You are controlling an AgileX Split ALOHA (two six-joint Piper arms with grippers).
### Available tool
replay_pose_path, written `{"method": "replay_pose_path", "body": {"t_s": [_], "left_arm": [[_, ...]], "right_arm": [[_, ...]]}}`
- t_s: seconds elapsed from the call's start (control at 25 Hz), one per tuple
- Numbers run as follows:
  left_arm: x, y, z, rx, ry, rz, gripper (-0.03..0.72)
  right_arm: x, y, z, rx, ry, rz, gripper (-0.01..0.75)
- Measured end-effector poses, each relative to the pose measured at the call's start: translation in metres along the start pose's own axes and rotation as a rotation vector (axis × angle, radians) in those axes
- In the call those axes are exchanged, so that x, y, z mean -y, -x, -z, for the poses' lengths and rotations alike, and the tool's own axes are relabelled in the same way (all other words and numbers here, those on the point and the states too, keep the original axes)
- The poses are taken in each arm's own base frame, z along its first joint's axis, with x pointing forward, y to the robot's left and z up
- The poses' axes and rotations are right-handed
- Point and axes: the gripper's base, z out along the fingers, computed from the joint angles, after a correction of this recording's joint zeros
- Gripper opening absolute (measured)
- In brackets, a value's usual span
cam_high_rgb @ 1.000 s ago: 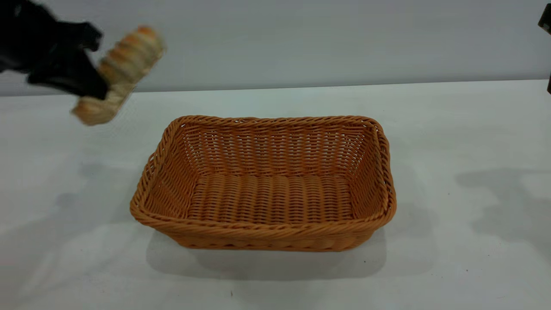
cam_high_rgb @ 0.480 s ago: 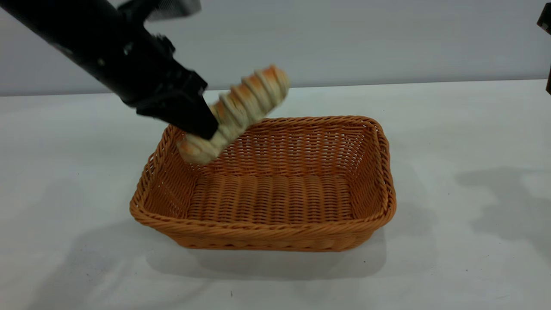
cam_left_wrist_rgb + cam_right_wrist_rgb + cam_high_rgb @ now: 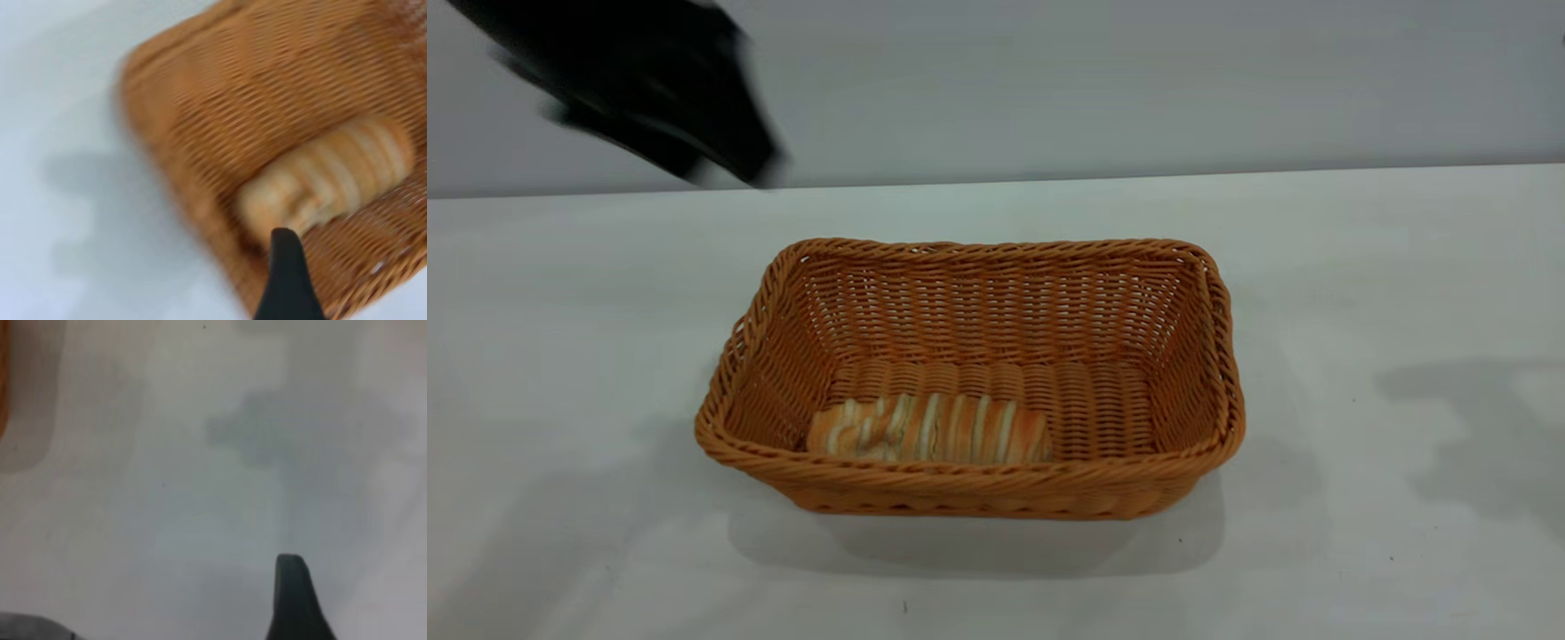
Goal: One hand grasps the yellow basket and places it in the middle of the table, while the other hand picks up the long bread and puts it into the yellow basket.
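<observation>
The yellow basket [image 3: 1209, 356] stands upright in the middle of the white table [image 3: 1387, 267]. The long bread [image 3: 929, 428] lies flat on the basket's ribbed bottom, against the near wall toward its left end. My left gripper [image 3: 729, 164] is a dark blur high above the table, up and left of the basket; it is open and empty. In the left wrist view one fingertip [image 3: 285, 267] hangs over the basket [image 3: 220, 120] and the bread [image 3: 333, 177]. My right gripper is out of the exterior view; its one visible fingertip [image 3: 291, 587] is over bare table, holding nothing.
An orange sliver of the basket [image 3: 3, 387] shows at the edge of the right wrist view. A plain grey wall runs behind the table. A few dark specks [image 3: 904, 607] dot the tabletop near the front.
My left gripper carried the bread from the far left to over the basket, let it go, and has pulled back up and to the left. The bread now lies in the basket. The basket has not moved.
</observation>
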Motion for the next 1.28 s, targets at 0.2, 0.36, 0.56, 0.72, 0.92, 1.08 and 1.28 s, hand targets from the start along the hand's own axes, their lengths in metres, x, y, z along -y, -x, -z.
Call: {"method": "replay_pose_path", "body": {"t_s": [0.2, 0.36, 0.56, 0.72, 0.92, 1.08, 1.28], "left_arm": [[-0.021, -0.022, 0.074, -0.091, 0.255, 0.132, 0.571], [-0.010, -0.047, 0.121, -0.163, 0.331, 0.165, 0.560], [0.010, -0.075, 0.166, -0.123, 0.352, 0.166, 0.529], [0.023, -0.110, 0.183, -0.059, 0.365, 0.158, 0.513], [0.040, -0.163, 0.194, 0.028, 0.376, 0.147, 0.513], [0.051, -0.201, 0.197, 0.107, 0.387, 0.137, 0.513], [0.061, -0.245, 0.196, 0.232, 0.401, 0.143, 0.513]], "right_arm": [[-0.020, -0.017, 0.044, 0.052, 0.013, 0.057, 0.531], [-0.042, -0.041, 0.078, 0.115, 0.031, 0.130, 0.531], [-0.048, -0.088, 0.105, 0.182, 0.040, 0.169, 0.531], [-0.042, -0.134, 0.120, 0.241, 0.018, 0.178, 0.532], [-0.036, -0.193, 0.134, 0.369, 0.008, 0.180, 0.532], [-0.033, -0.236, 0.135, 0.482, 0.004, 0.192, 0.532], [-0.029, -0.272, 0.120, 0.593, 0.001, 0.199, 0.532]]}}
